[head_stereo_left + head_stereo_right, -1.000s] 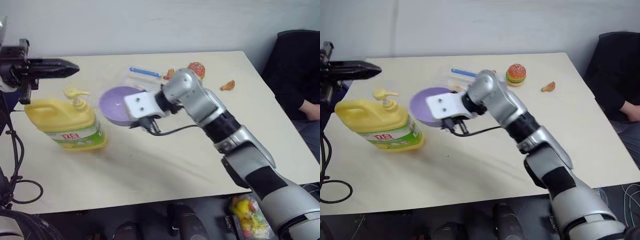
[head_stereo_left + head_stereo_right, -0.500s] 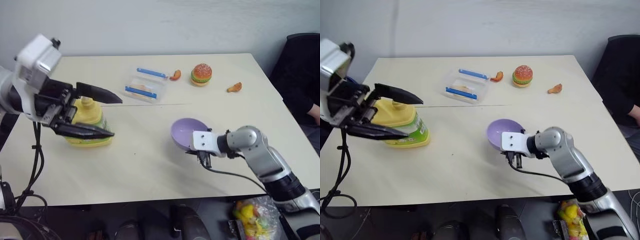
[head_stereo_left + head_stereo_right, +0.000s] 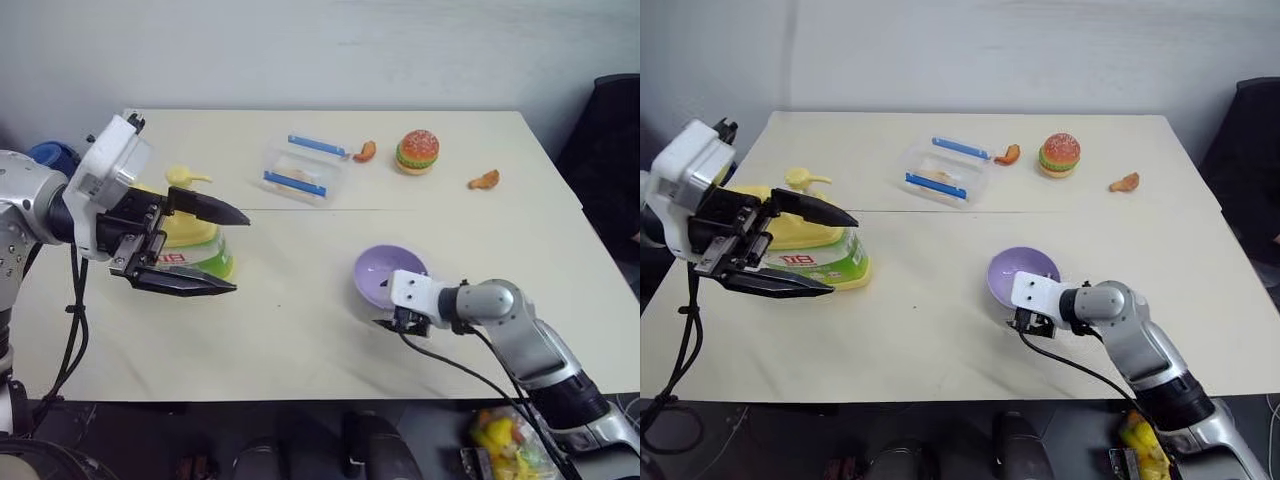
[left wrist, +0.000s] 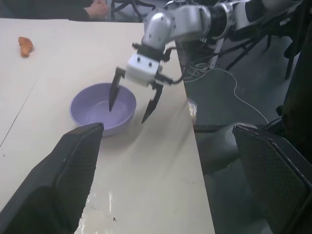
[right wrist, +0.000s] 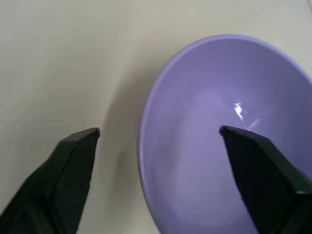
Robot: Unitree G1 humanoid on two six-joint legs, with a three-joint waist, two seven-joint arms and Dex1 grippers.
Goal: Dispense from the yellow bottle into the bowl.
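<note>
The table (image 3: 300, 340) carries all items. The bottle (image 3: 190, 240) stands at the left side, with the left gripper (image 3: 222, 252) just in front of it, one finger above the other. The bowl (image 3: 385, 275) sits right of centre, near the front edge; the right gripper (image 4: 134, 100) straddles its near rim, one finger inside, one outside. Behind, a box (image 3: 300, 170) lies at centre rear. To its right lie a small food piece (image 3: 364, 152), then a burger (image 3: 417, 151), then another piece (image 3: 485, 180).
</note>
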